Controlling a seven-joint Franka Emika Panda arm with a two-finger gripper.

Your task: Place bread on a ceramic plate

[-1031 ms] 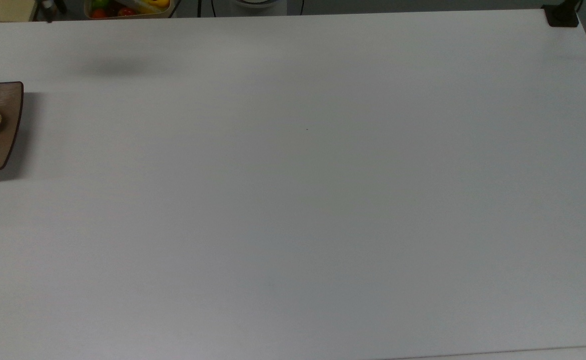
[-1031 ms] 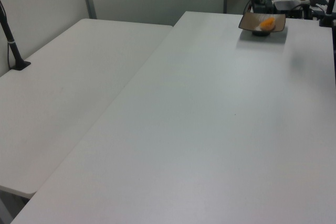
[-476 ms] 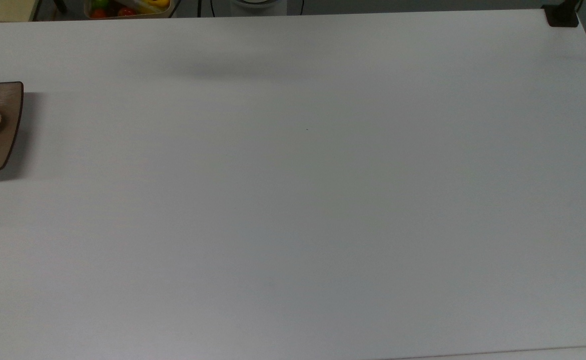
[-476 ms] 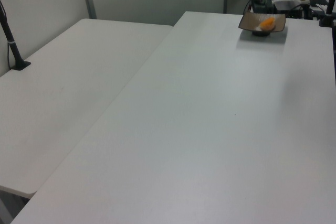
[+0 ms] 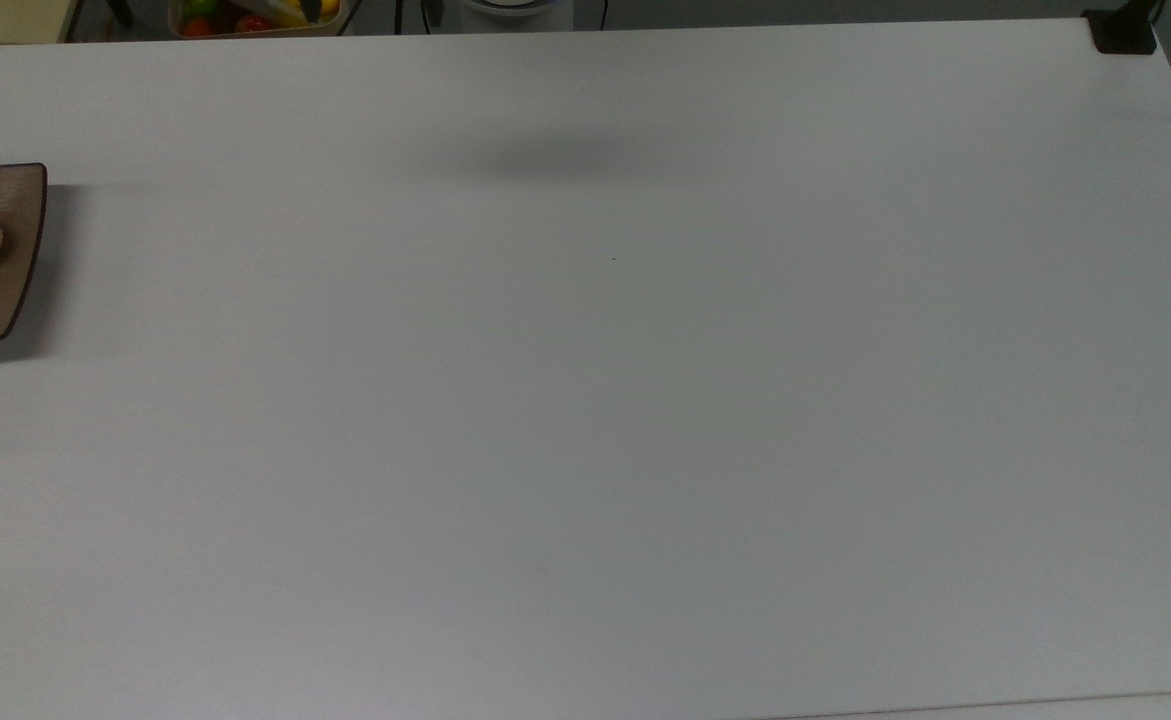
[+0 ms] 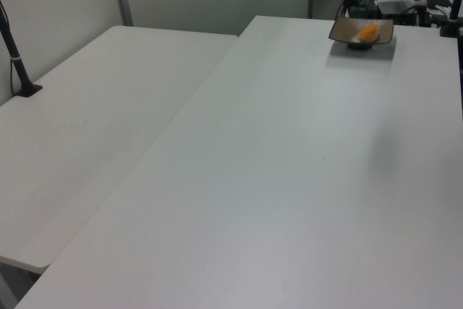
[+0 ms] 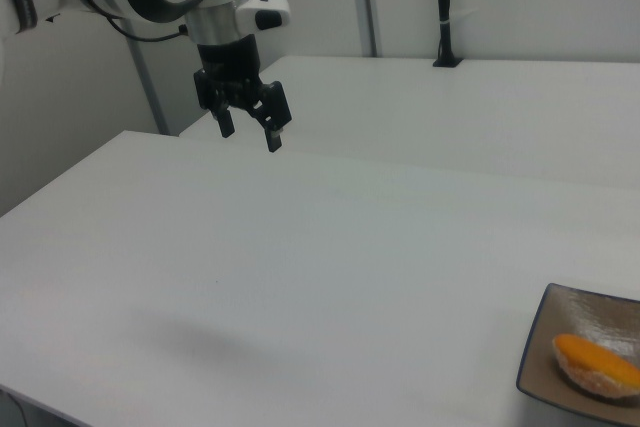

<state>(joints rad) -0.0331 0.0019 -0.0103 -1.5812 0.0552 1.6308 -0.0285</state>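
Bread (image 7: 598, 360) on plate (image 7: 548, 347), table (image 7: 300, 247) edge.

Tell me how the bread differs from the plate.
The bread is bright orange with a pale rim; the plate is brownish-grey with a dark edge. The bread is a rounded oval, the plate flat and square-cornered. The bread is much smaller and lies on the plate. Both sit far from the gripper.

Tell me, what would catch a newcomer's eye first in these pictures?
Probably the small oval bread with the glossy orange top, lying on the brownish-grey square ceramic plate at the right view's lower right, bright against the big white table. Next, the white robot arm's black two-finger gripper at the right view's upper left, open, holding nothing, well apart from the plate.
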